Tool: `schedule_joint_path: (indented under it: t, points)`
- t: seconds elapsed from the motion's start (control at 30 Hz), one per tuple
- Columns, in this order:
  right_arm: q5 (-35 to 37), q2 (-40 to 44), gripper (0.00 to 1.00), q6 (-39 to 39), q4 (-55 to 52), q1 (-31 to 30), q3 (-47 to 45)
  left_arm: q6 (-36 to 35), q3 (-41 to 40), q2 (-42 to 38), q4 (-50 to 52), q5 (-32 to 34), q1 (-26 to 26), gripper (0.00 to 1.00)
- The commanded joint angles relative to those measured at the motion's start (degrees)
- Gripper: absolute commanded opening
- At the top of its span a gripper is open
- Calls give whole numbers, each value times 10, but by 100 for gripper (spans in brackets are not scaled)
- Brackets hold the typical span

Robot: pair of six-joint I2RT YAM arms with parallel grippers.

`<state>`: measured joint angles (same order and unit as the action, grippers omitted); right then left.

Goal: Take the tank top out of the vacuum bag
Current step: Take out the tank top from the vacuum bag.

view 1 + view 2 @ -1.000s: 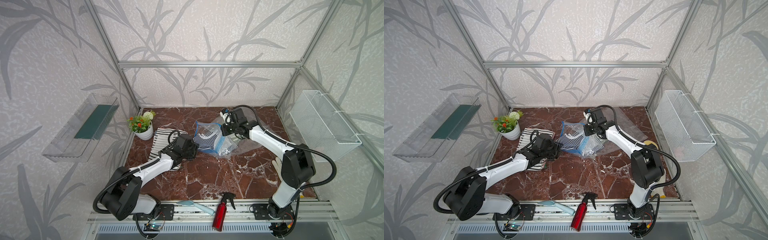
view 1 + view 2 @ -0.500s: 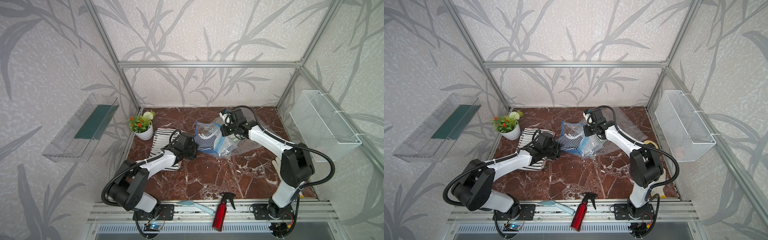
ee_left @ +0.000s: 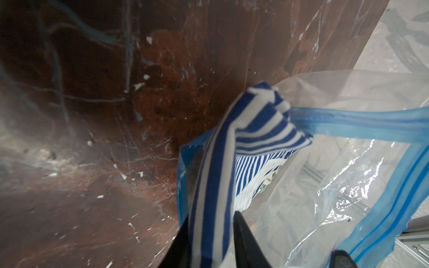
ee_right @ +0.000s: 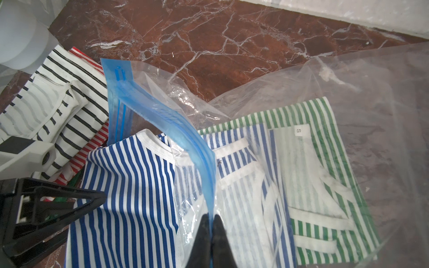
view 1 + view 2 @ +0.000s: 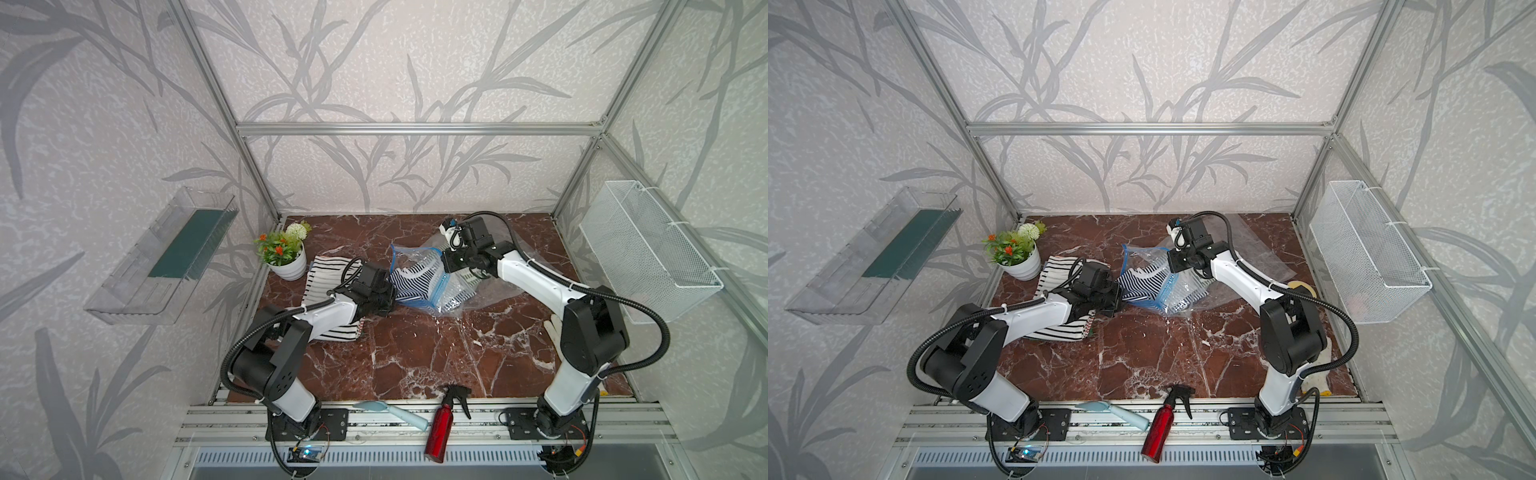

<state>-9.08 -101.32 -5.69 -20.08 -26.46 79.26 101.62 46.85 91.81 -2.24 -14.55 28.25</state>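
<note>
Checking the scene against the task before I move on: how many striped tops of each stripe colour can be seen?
Blue-striped top: 1, partly out of the vacuum bag, in the left tool
Green-striped top: 1, inside the bag
Black-striped top: 1, outside the bag
Red-striped top: 1, under the black-striped one
Total: 4

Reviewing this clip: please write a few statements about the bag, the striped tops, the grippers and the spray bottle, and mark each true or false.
1. The right gripper is shut on the bag's blue zip strip. True.
2. The blue-striped top is fully out of the bag. False: part of it is still inside the mouth.
3. A green-striped top lies inside the bag. True.
4. The red spray bottle stands upright. False: it lies on the front rail.
5. The left gripper is empty. False: it is shut on the blue-striped top.
</note>
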Motion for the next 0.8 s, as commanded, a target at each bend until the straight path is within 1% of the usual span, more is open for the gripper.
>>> schedule_joint_path:
  t: [0.0, 0.1, 0.3, 0.47, 0.57, 0.67, 0.77]
  points:
    - [-2, -8, 0, 9, -12, 6, 9, 11, 17, -2, -2, -4, -3, 13]
    - [-3, -8, 0, 9, -13, 5, 9, 1, 17, -13, 15, 4, -3, 0]
    - [-8, -11, 0, 8, -15, 6, 12, -27, 38, -45, 64, 14, -4, 0]
    - [-5, -7, 0, 10, -19, 7, 14, -36, 57, -71, 110, 22, -4, 0]
    - [-4, -6, 0, 10, -21, 9, 14, -35, 63, -84, 117, 22, -2, 0]
    - [-4, -5, 0, 10, -23, 9, 14, -41, 81, -98, 141, 29, -3, 0]
    - [-7, -4, 0, 9, -26, 9, 15, -47, 111, -112, 186, 38, -4, 0]
